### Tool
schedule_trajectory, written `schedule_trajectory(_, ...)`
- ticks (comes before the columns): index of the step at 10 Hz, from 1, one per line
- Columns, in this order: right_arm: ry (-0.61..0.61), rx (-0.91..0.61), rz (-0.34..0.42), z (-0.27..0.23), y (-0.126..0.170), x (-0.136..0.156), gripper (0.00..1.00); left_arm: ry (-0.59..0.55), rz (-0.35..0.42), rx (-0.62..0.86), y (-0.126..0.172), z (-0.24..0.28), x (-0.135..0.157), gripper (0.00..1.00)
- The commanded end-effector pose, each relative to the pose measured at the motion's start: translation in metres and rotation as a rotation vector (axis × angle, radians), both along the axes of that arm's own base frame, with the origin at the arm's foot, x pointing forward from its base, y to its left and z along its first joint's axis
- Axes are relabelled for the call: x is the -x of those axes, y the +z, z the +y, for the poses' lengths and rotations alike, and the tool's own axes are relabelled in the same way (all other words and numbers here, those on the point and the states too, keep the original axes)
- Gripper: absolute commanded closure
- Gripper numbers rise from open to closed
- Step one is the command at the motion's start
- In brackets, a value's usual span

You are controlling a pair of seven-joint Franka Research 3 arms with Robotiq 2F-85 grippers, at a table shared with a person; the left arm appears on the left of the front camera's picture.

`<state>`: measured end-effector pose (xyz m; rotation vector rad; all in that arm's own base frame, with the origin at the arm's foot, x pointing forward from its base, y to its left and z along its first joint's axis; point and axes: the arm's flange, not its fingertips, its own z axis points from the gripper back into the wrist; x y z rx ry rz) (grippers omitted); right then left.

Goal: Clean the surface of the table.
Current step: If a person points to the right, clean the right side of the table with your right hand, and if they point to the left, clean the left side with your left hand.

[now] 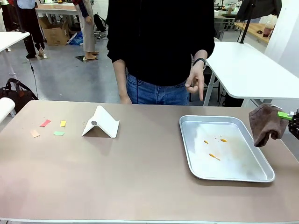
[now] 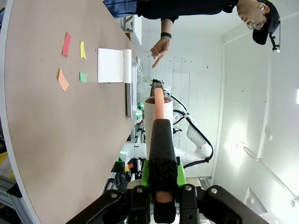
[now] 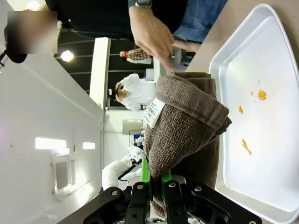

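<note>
Nearest lies the bare near edge of the table [image 1: 140, 200], which spans the front view; its long axis runs left to right across the robot, its short axis from robot to person, and the top is flat and level. Toward the far left corner sit four paper scraps [image 1: 58, 133], close together but apart; just right of them a white folded stand [image 1: 103, 122] rests tent-wise. On the right half a metal tray [image 1: 186, 144] lies flat near the right edge, with a few orange drops and smears of sauce inside; the person's hand [image 1: 195, 81] points a finger down toward it from beyond the far edge.

The right gripper [image 3: 156, 183] is clamped on a brown cloth [image 1: 266, 125], which droops at the right edge beside the tray's far right corner; whether it touches the top I cannot tell. The left gripper [image 2: 162, 176] is closed around the black handle of a roller [image 2: 161, 140], white head pointing away from the wrist, clear of the top.

The step appears to be bringing a tool onto the top. I judge the cloth should come down flat rather than bunched, then sweep along the long axis in overlapping passes, skirting the tray; the scraps look light enough to scatter, so the roller should press straight down on them and roll slowly, clear of the stand.
</note>
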<state>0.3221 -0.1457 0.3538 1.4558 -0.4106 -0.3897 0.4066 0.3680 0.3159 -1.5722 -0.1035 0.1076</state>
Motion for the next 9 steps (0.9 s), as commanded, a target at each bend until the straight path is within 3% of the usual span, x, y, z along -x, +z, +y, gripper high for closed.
schedule_trajectory(1, 0.008, -0.016, 0.015, 0.0002, 0.0041, 0.0003, 1.0, -0.001, -0.022, 0.017, 0.0047, 0.0012, 0.0023, 1.0)
schedule_trajectory(9, 0.008, -0.016, 0.015, 0.0002, 0.0041, 0.0003, 1.0, -0.001, -0.022, 0.017, 0.0047, 0.0012, 0.0023, 1.0)
